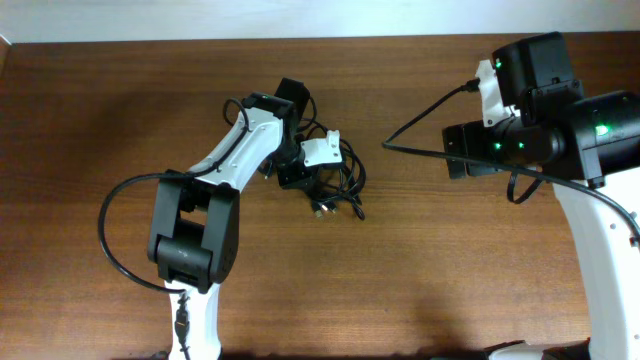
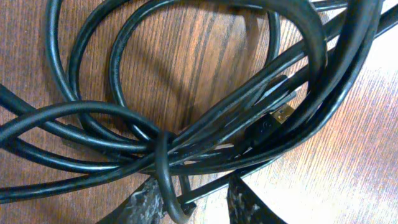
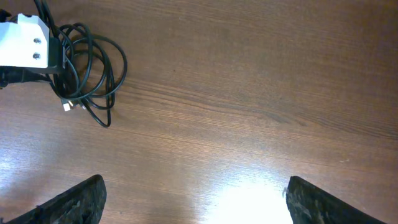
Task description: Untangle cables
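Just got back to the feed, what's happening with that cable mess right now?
The left gripper is down in the knotted bundle of thin black cables near the middle of the brown wooden table, its fingers astride a few strands; whether they are clamped cannot be told. A gold-tipped plug sits inside the tangle. The right gripper hovers open over bare wood off to the side, touching nothing. The bundle is not yet untangled.
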{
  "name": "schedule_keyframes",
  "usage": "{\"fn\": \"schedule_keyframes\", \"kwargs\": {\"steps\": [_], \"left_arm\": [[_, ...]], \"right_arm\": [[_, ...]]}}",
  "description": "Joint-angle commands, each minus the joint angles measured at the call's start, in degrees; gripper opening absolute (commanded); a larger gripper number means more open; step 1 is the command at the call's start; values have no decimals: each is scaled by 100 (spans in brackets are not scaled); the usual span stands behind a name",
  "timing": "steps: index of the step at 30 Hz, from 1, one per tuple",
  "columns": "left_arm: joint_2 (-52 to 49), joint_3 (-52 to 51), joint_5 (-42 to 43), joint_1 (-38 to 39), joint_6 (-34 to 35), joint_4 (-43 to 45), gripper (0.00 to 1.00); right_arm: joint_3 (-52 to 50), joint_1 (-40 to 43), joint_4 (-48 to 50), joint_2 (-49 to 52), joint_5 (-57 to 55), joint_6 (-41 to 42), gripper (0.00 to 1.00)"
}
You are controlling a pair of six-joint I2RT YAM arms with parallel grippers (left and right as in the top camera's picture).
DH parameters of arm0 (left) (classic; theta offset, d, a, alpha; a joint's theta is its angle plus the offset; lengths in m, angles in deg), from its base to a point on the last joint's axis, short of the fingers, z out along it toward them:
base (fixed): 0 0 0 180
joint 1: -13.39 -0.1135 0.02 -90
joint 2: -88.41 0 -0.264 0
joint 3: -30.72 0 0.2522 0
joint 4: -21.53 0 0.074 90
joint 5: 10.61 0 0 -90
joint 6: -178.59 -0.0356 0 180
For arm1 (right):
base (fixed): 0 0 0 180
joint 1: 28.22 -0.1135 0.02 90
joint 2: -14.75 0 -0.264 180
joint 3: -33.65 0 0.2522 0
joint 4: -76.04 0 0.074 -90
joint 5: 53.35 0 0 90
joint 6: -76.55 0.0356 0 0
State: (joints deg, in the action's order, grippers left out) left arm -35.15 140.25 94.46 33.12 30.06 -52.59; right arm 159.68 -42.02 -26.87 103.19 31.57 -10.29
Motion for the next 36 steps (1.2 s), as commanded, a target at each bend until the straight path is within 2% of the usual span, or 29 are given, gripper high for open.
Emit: {"fn": "schedule_keyframes", "kwargs": {"steps": [1,4,7,8,9,19,27,36], "left_arm": [[-101,81,214,17,-11,4,33],[-116,81,214,15,-11,4,31],[-116,81,214,15,-7,2,18],[-116,81,212,17,48,4,1],[-116,81,212,17,59,0,0],[258,179,179,17,426,-186,0],[1843,767,573,11,927,-186,0],[3447,791,577,11,1550,-186,0]], "right_arm": [[-37,-4,0,44,-4,26,92],[-37,-4,0,44,-4,26,92],[-37,-4,0,44,-4,26,92],[-37,-4,0,44,-7,26,92],[-37,-4,0,44,-4,26,92],[-37,-4,15,44,-9,24,92],[-37,-4,72,44,-11,24,92],[-37,-4,492,44,57,24,92]]}}
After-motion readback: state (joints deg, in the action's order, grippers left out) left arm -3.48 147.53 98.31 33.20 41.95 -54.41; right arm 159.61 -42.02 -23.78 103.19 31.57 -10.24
